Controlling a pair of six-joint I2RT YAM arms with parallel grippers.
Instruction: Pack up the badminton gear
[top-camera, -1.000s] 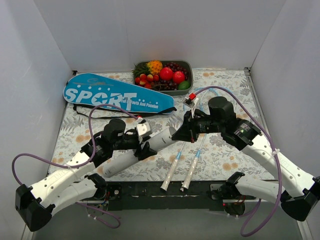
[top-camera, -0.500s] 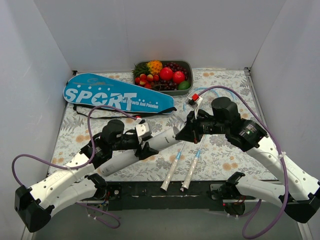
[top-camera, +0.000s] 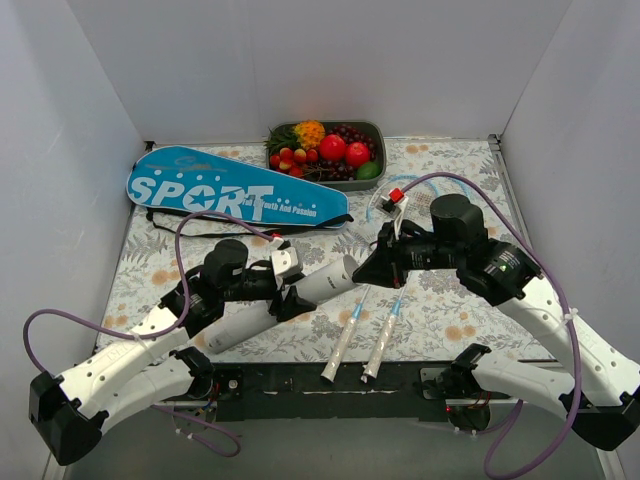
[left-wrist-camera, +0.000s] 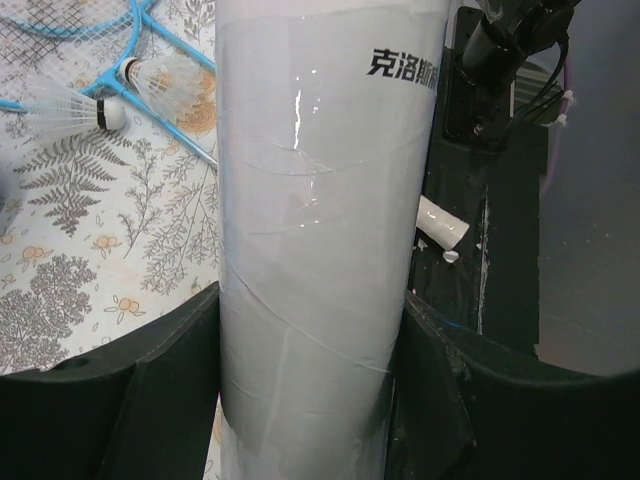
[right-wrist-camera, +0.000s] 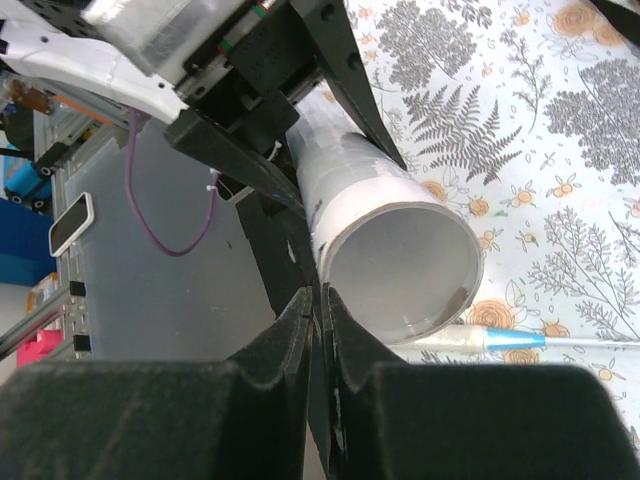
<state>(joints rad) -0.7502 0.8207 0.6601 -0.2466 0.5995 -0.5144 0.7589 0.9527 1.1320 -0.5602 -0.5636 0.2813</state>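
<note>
My left gripper (top-camera: 285, 292) is shut around the middle of the white shuttlecock tube (top-camera: 250, 315), holding it slanted above the mat; its fingers (left-wrist-camera: 165, 355) flank the tube (left-wrist-camera: 320, 200). The tube's open end (right-wrist-camera: 400, 265) faces my right gripper (top-camera: 368, 268), whose fingers are pressed together (right-wrist-camera: 322, 295) at the rim and seem to pinch it. Two light-blue rackets with white handles (top-camera: 342, 352) (top-camera: 380, 350) lie under the right arm, their heads mostly hidden. Two shuttlecocks (left-wrist-camera: 60, 112) (left-wrist-camera: 160, 80) lie beside a racket's throat. The blue "SPORT" bag (top-camera: 235, 190) lies at the back left.
A grey tray (top-camera: 378, 130) of colourful fruit stands at the back centre, next to the bag's tip. White walls close the table on three sides. The black base rail (top-camera: 300, 385) runs along the near edge, with purple cables looping over both arms.
The right arm has shifted a little to the right and up. The tube's open end has moved slightly with it. The left arm has barely moved.
</note>
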